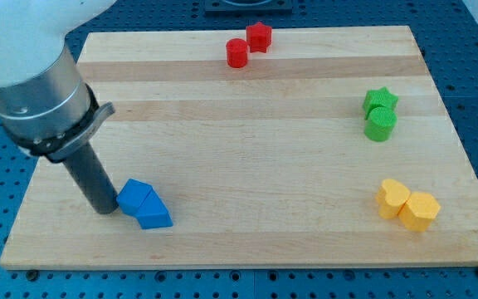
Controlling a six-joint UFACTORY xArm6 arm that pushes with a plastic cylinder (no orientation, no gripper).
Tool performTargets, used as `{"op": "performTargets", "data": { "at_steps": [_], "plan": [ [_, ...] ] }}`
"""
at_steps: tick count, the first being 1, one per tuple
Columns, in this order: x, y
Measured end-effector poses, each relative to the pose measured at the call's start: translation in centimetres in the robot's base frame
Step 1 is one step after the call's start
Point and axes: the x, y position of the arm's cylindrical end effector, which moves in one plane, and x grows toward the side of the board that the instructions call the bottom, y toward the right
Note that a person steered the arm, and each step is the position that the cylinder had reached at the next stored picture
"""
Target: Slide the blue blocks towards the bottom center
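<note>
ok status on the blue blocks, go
My tip against left side of the two blue blocks. Blocks touching, bottom left of board. Path to bottom center unobstructed.

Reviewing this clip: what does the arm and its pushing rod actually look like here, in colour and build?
The arm has a smooth white casing at the view's top left, then a wide grey metallic cylinder with a dark collar and a small bracket at its lower rim. From it runs a straight dark rod, narrower and matte; my tip sits at the left of the blue blocks. No cables or markings show.

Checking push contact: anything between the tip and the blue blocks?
Nothing. In the camera view my tip sits right against the left side of the two touching blue blocks; no gap shows.
</note>
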Motion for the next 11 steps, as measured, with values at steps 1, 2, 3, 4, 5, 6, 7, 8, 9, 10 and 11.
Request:
{"op": "performTargets", "data": {
  "at_steps": [1, 2, 3, 4, 5, 6, 7, 8, 9, 10, 11],
  "plan": [
    [0.3, -0.3],
    [-2.1, -1.5],
    [-2.5, -1.6],
    [-2.3, -0.6],
    [-1.6, 2.3],
    [-1.2, 4.7],
    [-0.8, 6.6],
    [-0.8, 7.4],
    [-0.8, 7.4],
    [-2.2, 7.5],
    [-5.9, 10.4]
  ]
}}
